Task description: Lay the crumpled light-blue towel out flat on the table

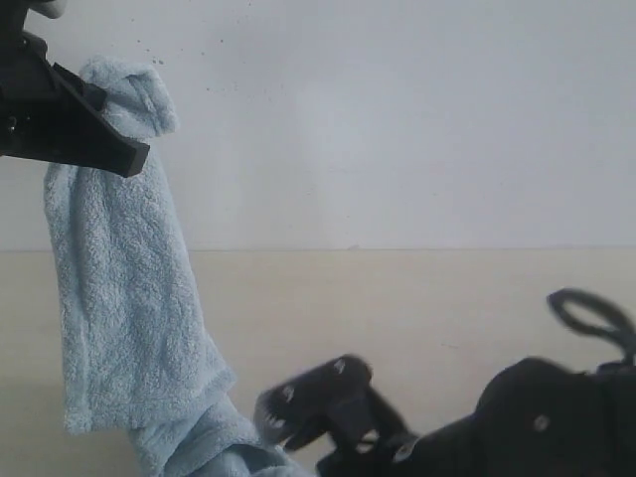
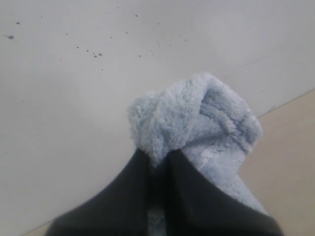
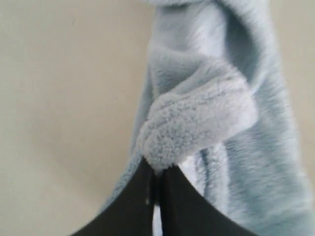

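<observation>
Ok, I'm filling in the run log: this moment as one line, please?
left jaws: shut on towel top, held high | right jaws: shut on towel fold, low near table | towel: hanging, not spread

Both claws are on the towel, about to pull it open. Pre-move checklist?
1. Left claw grip on the towel: ok, shut on a bunched fold, held high.
2. Right claw grip: ok, shut on a fold lower down.
3. Claws on corners: cannot tell, the folds hide the edges.
4. Towel open between the claws: not ok, it hangs bunched and twisted.
5. Lower end off the table: cannot tell, it runs out of the exterior view.
</observation>
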`<state>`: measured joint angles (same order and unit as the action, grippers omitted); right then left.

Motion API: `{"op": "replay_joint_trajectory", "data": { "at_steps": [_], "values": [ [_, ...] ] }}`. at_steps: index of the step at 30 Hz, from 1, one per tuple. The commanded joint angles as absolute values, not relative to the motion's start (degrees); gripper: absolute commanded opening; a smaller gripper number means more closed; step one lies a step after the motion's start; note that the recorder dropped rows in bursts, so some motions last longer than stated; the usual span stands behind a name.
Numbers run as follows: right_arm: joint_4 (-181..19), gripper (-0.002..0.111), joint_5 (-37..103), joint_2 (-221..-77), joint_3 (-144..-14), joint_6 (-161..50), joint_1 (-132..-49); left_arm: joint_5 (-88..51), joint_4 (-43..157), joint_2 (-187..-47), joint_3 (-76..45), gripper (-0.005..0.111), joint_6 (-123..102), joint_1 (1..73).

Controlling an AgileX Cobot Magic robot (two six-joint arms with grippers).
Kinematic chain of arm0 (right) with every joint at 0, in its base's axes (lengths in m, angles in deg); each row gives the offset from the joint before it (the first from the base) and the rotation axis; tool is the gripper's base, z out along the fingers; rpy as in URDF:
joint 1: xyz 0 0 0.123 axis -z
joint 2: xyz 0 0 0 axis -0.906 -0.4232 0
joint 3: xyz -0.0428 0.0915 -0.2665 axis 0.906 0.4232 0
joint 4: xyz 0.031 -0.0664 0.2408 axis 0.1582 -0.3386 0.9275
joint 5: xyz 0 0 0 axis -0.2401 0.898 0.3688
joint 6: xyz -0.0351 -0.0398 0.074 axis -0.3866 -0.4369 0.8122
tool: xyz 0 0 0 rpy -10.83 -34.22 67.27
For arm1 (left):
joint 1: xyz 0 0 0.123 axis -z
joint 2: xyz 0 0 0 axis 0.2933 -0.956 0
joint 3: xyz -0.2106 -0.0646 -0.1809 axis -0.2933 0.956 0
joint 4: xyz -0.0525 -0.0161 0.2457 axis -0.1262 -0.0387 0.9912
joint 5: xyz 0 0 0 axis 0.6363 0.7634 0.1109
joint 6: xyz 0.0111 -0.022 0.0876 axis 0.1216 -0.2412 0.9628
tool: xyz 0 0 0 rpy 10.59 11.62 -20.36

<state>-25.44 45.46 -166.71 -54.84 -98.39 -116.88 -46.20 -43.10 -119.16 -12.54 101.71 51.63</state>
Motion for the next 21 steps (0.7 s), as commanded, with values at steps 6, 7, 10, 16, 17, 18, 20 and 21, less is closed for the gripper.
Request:
{"op": "replay_joint_trajectory", "data": {
  "at_steps": [6,7,10,16,17,18,20,21],
  "values": [
    [-43.34,0.000,60.79,-156.51,-57.40,-95.02,-90.26,-46.01,-42.85,-118.89,-12.40,0.004,101.11,51.51],
    [-47.74,0.000,62.55,-156.39,-58.31,-93.31,-88.36,-46.01,-42.85,-118.89,-12.40,0.004,101.11,51.51],
    [-60.62,0.000,66.72,-156.30,-61.85,-87.00,-83.68,-46.01,-42.85,-118.89,-12.40,0.004,101.11,51.51],
    [-79.69,0.000,69.56,-156.82,-69.77,-77.03,-80.22,-46.02,-42.85,-118.89,-12.40,0.004,100.56,51.51],
    [-81.28,0.000,70.00,-157.14,-70.74,-75.96,-80.23,-46.02,-42.85,-118.89,-12.40,0.004,100.29,51.51],
    [-82.60,0.000,70.54,-158.00,-71.81,-75.13,-80.13,-46.02,-42.85,-118.89,-12.40,0.004,100.18,51.51],
    [-84.59,0.000,72.11,-160.41,-73.62,-74.09,-80.13,-46.02,-42.85,-118.89,-12.40,0.004,99.95,51.51],
    [-84.89,0.000,73.14,-162.01,-74.63,-74.09,-80.13,-46.02,-42.85,-118.89,-12.40,0.004,99.68,51.51]
  ]
}}
